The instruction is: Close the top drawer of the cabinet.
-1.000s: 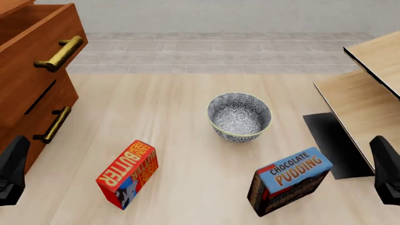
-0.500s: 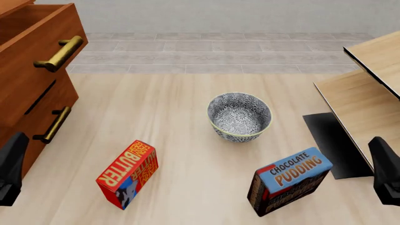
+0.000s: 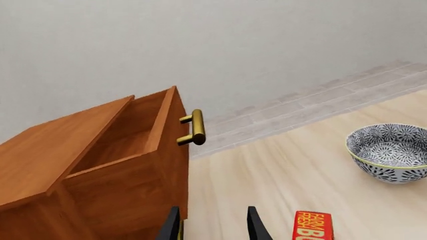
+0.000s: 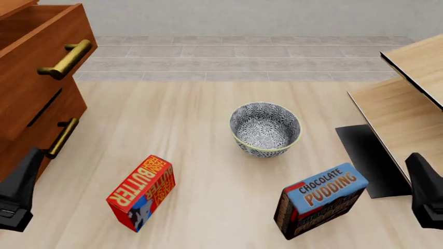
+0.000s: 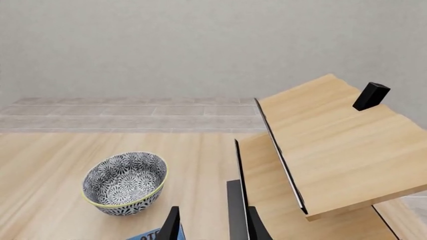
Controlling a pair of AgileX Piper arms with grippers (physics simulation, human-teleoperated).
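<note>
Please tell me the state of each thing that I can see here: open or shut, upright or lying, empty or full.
top drawer: pulled out, open, inside looks empty.
second drawer: shut.
bowl: upright, empty.
butter box: tilted, shut.
chocolate pudding box: tilted, shut.
left gripper: open, holding nothing.
right gripper: open, holding nothing.

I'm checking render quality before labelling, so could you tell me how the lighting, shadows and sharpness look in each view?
Front view: flat, even light, no glare, sharp throughout; the bowl casts hardly any shadow on the table. Left wrist view: the open top drawer is evenly lit, its brass handle showing only a mild sheen. Right wrist view: crisp, no blur.
</note>
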